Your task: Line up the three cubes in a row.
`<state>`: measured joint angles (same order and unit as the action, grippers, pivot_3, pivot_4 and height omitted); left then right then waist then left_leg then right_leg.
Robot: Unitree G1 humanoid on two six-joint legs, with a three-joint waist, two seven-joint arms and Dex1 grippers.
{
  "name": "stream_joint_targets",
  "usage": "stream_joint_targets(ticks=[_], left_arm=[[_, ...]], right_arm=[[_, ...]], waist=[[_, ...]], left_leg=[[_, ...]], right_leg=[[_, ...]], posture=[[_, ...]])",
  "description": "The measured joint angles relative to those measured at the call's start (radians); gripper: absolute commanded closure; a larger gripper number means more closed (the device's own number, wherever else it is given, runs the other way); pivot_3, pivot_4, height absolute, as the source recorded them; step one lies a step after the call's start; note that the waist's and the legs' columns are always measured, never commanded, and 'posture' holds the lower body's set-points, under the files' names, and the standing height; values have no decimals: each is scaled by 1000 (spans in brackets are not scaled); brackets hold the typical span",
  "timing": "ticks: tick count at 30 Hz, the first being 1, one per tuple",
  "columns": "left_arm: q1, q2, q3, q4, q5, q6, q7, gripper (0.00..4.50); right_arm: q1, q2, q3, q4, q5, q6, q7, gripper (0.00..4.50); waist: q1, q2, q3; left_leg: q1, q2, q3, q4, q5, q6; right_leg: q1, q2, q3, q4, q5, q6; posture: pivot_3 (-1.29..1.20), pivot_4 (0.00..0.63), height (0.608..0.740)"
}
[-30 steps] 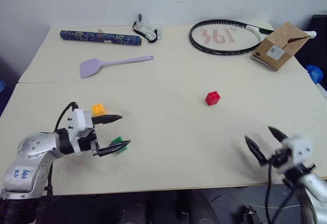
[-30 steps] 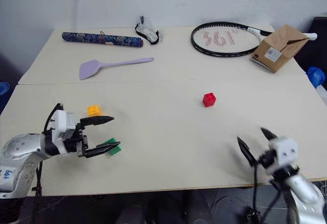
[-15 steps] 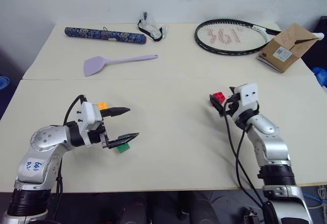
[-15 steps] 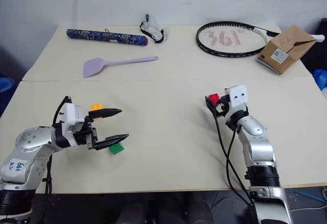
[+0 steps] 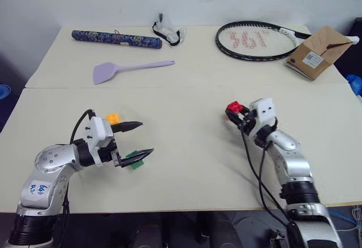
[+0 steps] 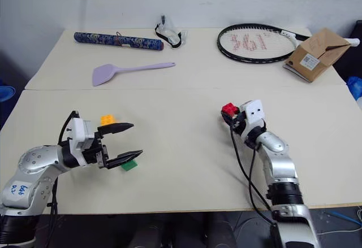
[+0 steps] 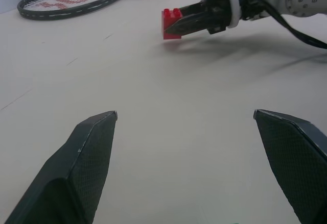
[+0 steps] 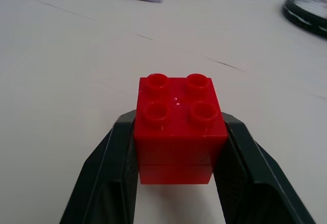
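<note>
Head view: the right gripper (image 5: pixel 240 116) clamps the small red studded plastic cube (image 5: pixel 233 109), well right of the orange-yellow cube (image 5: pixel 113 118) and green cube (image 5: pixel 134 159), which flank the open left gripper (image 5: pixel 139 140).

Right wrist view: the red cube stands studs up, squarish, with no long axis. Likely next: carry it toward the near edge and a little left, about level with the green cube.

The head's two eyes looked forward and down from above the near edge of the surface (image 5: pixel 186 90), taking in nearly the same wide spread out to the far wall, with the racket (image 5: pixel 254 40) at the back. The left wrist camera sat low, facing across the surface past its own spread fingers (image 7: pixel 87 157) toward the red cube (image 7: pixel 171 24) and the right gripper (image 7: pixel 176 29). The right wrist camera looked from very close along its fingers (image 8: pixel 110 168) at that same red cube.
</note>
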<state>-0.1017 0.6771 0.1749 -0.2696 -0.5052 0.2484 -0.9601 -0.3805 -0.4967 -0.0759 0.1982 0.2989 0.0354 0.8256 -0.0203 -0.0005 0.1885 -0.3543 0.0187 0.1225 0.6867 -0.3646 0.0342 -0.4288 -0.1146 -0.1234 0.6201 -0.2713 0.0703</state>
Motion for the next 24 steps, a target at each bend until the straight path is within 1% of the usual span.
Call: stream_joint_targets(ticks=[1,3,6,9,12,18,19,21,24], left_arm=[[-1,0,-1,2,1,0,-2,0],[-5,0,-3,5,1,-1,-11,0],[-12,0,-9,10,1,-5,-29,0],[-10,3,-13,10,0,-9,-62,0],[-3,6,-19,10,-2,-10,-90,0],[-8,8,-19,13,-2,-47,-143,0],[-9,8,-20,13,-2,-51,-148,0],[-11,12,-20,13,-2,-57,-162,0],[-11,18,-20,13,-1,-58,-172,0]], right_arm=[[12,-30,2,-21,25,-16,84,2995],[39,-118,50,-80,68,-37,290,2995],[41,-194,122,-86,78,-49,497,2995],[31,-190,160,-25,68,-117,590,2995],[-12,-165,173,71,51,-176,632,2995],[-129,-83,193,343,7,-316,696,2995],[-138,-82,194,353,3,-321,697,2995],[-172,-74,194,395,-8,-329,700,2279],[-194,-57,194,436,-19,-342,705,1451]], waist=[[-2,0,0],[-4,0,0],[-8,0,0],[-6,0,0],[-5,0,0],[-6,0,0],[-7,0,0],[-7,0,0],[-7,0,0]], left_leg=[[0,0,0,0,0,0],[1,0,0,0,0,0],[2,1,0,0,0,0],[2,1,0,0,0,0],[2,0,0,2,0,0],[1,1,-1,4,0,0],[1,1,-1,5,0,0],[1,1,-1,6,0,0],[1,1,-2,6,0,-1]], right_leg=[[1,0,0,0,0,0],[1,0,0,0,0,1],[2,0,0,1,0,1],[1,0,-1,1,0,1],[1,0,-1,1,0,1],[2,0,-1,2,0,0],[2,0,-1,2,0,1],[2,-1,-1,3,0,0],[2,-1,-2,3,0,0]], posture=[[0,150,740],[0,150,740],[0,150,740],[0,150,740],[0,150,740],[0,150,740],[0,150,740],[0,150,740],[0,150,740]])
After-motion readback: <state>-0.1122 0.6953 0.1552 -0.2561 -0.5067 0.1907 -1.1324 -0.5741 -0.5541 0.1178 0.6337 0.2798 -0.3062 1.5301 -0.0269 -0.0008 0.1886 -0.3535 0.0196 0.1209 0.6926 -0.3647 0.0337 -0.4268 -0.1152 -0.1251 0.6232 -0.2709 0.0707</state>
